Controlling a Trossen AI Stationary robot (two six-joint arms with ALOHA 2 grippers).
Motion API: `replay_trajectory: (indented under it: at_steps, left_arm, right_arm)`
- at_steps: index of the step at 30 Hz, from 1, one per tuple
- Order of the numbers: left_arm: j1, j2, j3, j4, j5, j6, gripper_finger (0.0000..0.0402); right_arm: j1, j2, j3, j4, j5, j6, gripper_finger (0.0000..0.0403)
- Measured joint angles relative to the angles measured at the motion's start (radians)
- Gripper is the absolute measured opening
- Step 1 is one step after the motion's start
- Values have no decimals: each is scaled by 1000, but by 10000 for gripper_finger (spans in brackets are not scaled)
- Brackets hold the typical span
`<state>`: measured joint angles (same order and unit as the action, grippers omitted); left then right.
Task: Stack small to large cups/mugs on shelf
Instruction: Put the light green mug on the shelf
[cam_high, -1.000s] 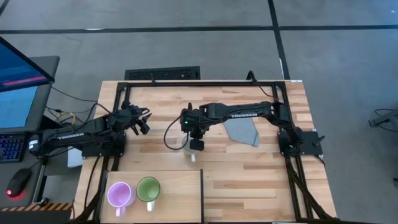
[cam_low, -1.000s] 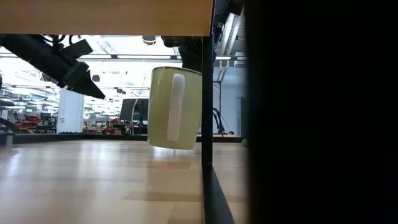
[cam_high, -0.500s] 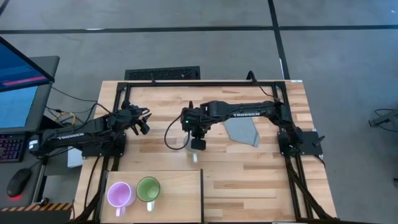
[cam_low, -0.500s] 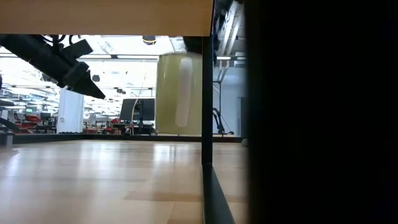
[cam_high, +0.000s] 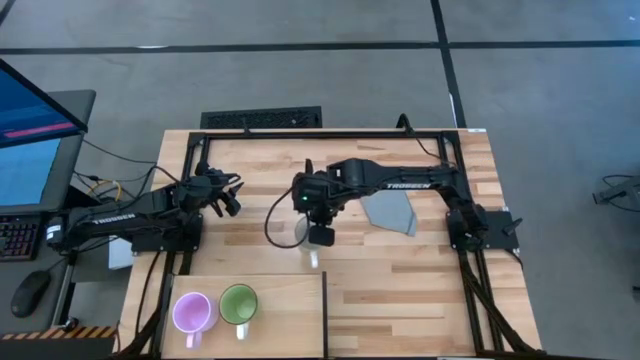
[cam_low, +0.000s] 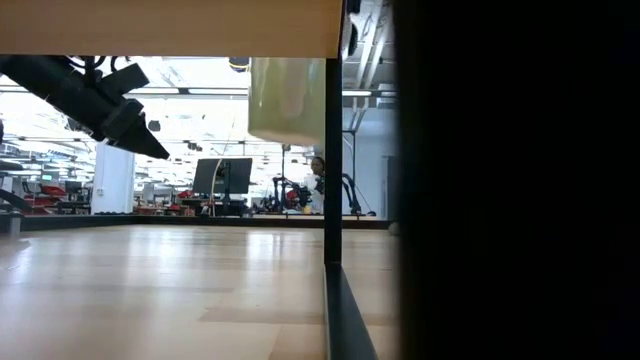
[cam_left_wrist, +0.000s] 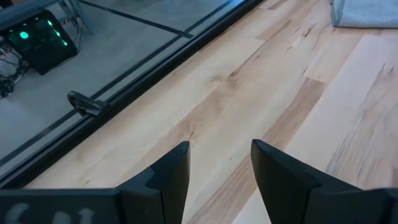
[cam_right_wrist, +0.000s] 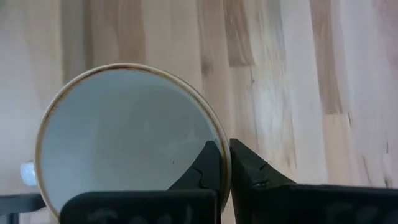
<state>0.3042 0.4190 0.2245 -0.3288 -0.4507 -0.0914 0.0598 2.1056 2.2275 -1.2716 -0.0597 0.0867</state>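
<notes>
A cream-white mug (cam_right_wrist: 124, 137) hangs in the air over the table's middle, mouth up, with my right gripper (cam_right_wrist: 225, 152) shut on its rim. The low view shows only the mug's lower part (cam_low: 288, 100), well above the tabletop. In the high view the mug (cam_high: 308, 250) peeks out under my right gripper (cam_high: 318, 236). A purple mug (cam_high: 192, 312) and a green mug (cam_high: 238, 303) stand side by side on the pale wood shelf (cam_high: 290, 310) at the near edge. My left gripper (cam_left_wrist: 217, 168) stands open at the table's left, touching nothing. My right gripper pinches the white mug's rim (cam_right_wrist: 222, 146), one finger (cam_right_wrist: 205, 167) inside the mug and one finger (cam_right_wrist: 249, 169) outside its wall. The fingers come from above, slanting down. The mug hangs below them, lifted clear of the table, roughly upright.
A grey folded cloth (cam_high: 390, 212) lies on the table to the right of the held mug. A black frame (cam_high: 320, 134) runs along the table's far edge and sides. Bare plank tabletop (cam_high: 400, 300) lies right of the shelf.
My right gripper has risen with the white mug and drifted a little toward the near edge. In the low view the mug has climbed until only its lower part shows below the board at the top. The grip has stayed shut.
</notes>
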Motion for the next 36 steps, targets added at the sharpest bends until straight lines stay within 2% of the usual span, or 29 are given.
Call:
replay_trajectory:
  at_steps: [10,16,32,36]
  left_arm:
    - [0,0,0,-4,0,-3,163]
    - [0,0,0,-4,0,-3,163]
    - [0,0,0,-18,0,-11,163]
    - [0,0,0,-19,0,-11,163]
  right_arm:
    - [40,-1,131,-75,17,44,24]
    - [38,2,126,-149,17,62,24]
    - [20,26,130,-49,10,8,24]
    - [15,66,127,-33,-36,-23,24]
